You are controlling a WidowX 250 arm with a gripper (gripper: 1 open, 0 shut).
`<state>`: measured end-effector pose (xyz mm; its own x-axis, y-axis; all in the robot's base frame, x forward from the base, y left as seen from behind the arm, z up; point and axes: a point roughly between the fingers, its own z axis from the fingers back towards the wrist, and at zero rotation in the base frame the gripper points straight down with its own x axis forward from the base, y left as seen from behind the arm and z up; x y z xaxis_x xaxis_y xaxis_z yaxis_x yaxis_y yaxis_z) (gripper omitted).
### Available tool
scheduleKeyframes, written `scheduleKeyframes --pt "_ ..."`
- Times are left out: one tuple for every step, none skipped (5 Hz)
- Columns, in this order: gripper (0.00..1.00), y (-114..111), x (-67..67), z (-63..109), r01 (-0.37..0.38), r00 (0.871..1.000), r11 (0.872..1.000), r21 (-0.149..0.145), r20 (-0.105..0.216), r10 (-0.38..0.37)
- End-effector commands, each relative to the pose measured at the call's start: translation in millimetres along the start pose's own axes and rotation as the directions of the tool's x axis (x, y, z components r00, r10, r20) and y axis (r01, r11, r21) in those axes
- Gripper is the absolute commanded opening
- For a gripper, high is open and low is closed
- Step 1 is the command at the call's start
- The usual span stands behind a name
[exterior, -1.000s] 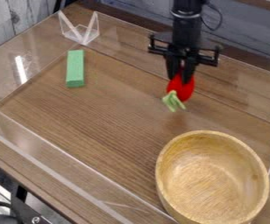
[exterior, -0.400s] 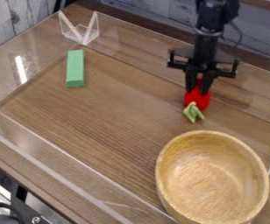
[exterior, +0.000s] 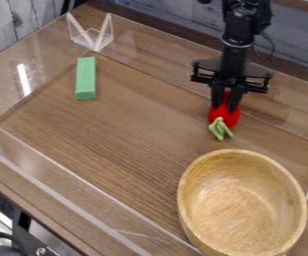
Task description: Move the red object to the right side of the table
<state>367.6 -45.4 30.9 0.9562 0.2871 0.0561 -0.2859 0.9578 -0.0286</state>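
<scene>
From the camera, my hand (exterior: 226, 98) points straight down, fingers pinched on the red toy fruit (exterior: 224, 113), whose green stem end is low near the surface (exterior: 117, 140). The wooden bowl (exterior: 242, 208) lies at its six o'clock, the green block (exterior: 86, 78) well apart at nine o'clock.

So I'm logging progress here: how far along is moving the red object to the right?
Done: the red object is held over the table's right half, behind the wooden bowl. In hand: the gripper grips it, low over the tabletop. Left: setting it down and letting go.
</scene>
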Motion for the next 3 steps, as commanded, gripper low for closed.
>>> scheduleKeyframes --pt "0.00 -7 -1.7 -7.6 0.042 0.999 0.999 -0.004 0.006 -0.042" --pt "0.00 -4 -1.2 -14.5 0.071 0.997 0.997 -0.004 -0.002 -0.071" --pt "0.00 0 -0.3 -21.4 0.097 0.995 0.995 -0.004 -0.010 -0.097"
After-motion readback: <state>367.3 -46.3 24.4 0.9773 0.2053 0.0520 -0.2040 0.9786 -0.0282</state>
